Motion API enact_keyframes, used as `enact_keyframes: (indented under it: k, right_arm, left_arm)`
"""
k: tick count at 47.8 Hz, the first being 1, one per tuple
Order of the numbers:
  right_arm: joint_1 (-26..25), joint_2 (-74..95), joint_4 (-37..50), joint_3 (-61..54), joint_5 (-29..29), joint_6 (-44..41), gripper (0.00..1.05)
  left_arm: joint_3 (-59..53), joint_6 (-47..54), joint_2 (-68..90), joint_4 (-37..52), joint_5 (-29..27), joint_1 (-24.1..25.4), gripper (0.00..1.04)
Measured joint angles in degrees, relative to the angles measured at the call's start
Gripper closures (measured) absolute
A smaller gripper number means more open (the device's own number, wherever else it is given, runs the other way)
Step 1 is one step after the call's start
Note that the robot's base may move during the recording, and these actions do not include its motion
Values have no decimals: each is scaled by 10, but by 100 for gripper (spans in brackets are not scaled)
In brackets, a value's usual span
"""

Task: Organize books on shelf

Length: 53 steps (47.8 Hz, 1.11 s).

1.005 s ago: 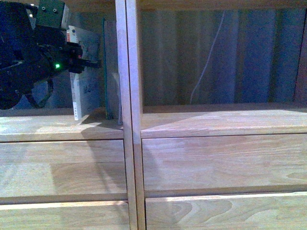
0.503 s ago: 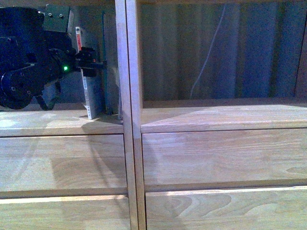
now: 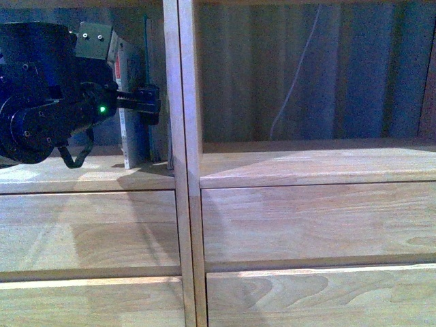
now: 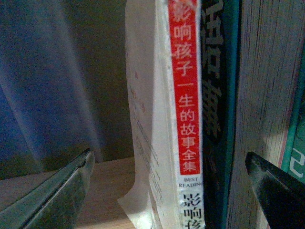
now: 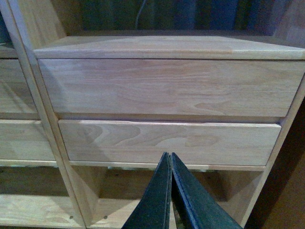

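We see the left gripper (image 3: 146, 102) upper left of the front view, spread wide around the white book (image 4: 183, 109) | books (image 3: 139, 109) upright in the shelf (image 3: 184, 170) beside its divider | right gripper (image 5: 170, 164) pressed closed, empty, bottom centre facing drawer fronts (image 5: 167, 88)

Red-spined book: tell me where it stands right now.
In the front view, the red-spined book stands upright in the shelf's left bay, beside the left hand.
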Motion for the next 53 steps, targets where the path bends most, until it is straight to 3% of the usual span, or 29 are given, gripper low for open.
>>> enact_keyframes:
  k: [20,34,53]
  right_arm:
    - [0,0,0,0,0,0,102]
    - [0,0,0,0,0,0,102]
    - [0,0,0,0,0,0,102]
  left_arm:
    - [-53,29,-4,-21,-11,-18,7]
    - [-163,73,-83,16,-93,-31,7]
    - [-414,103,-353,47,-199,-71,7]
